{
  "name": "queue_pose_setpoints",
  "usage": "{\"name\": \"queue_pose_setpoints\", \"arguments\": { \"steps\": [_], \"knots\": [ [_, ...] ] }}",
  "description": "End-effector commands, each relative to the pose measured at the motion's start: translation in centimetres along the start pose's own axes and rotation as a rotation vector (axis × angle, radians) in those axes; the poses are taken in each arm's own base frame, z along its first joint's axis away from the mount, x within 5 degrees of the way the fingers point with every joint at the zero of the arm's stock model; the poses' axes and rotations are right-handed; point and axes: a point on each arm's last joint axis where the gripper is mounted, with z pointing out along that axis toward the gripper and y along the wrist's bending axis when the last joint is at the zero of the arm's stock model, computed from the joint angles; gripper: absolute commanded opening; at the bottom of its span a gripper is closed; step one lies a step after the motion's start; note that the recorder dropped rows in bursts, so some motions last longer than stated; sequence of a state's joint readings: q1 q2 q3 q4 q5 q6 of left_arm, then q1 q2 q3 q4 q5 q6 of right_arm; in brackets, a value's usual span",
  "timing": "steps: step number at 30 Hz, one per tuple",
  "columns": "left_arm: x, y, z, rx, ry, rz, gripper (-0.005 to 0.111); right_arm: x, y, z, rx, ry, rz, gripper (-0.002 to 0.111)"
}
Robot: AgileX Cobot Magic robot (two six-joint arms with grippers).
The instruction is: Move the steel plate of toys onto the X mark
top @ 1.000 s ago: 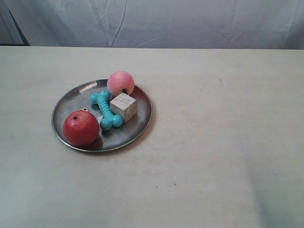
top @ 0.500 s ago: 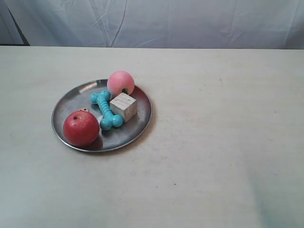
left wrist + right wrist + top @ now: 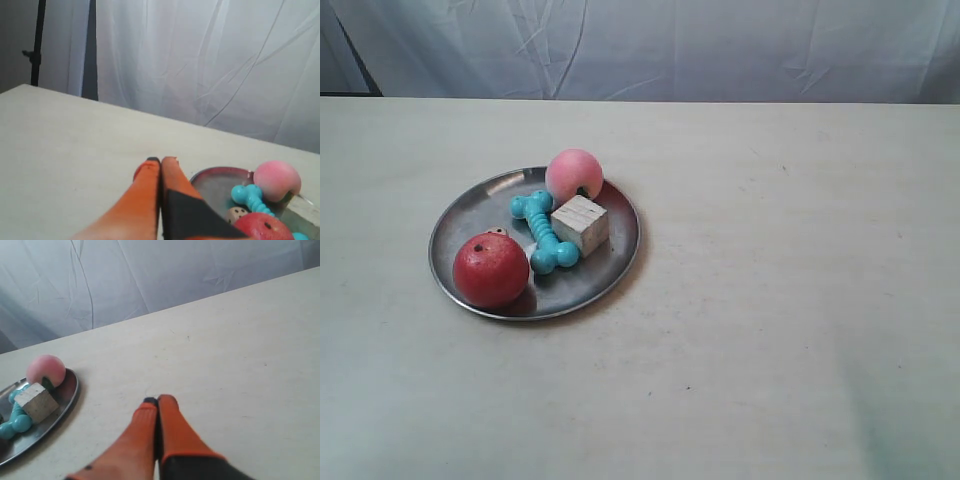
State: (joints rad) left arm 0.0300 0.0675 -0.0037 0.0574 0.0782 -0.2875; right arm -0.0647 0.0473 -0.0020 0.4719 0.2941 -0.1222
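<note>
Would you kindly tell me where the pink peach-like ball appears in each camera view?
Exterior view: the pink peach-like ball sits left of centre, at the far rim of the shiny round steel plate.
Left wrist view: the ball lies on the plate beyond the red apple.
Right wrist view: the ball sits beside the pale wooden cube.
Shared landmark: the steel plate.

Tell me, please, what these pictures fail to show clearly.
X mark: too small or faint to find in any view.
Die: exterior view, mostly hidden behind the apple.
Plate: cut off by the frame edge in both wrist views.
Arms: outside the exterior view.
</note>
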Motion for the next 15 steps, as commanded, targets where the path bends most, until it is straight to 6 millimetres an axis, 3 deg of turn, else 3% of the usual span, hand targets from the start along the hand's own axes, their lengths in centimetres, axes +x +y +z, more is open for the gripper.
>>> {"name": "queue_pose_setpoints", "arguments": {
  "steps": [1,15],
  "knots": [
    [0.86,0.29,-0.05,-0.029,0.084,0.024,0.000,-0.08,-0.06,0.00,0.006,-0.016,-0.007,0.000],
    [0.77,0.28,-0.04,-0.026,0.075,0.052,0.000,-0.08,-0.06,0.00,0.006,-0.016,-0.007,0.000]
  ]
}}
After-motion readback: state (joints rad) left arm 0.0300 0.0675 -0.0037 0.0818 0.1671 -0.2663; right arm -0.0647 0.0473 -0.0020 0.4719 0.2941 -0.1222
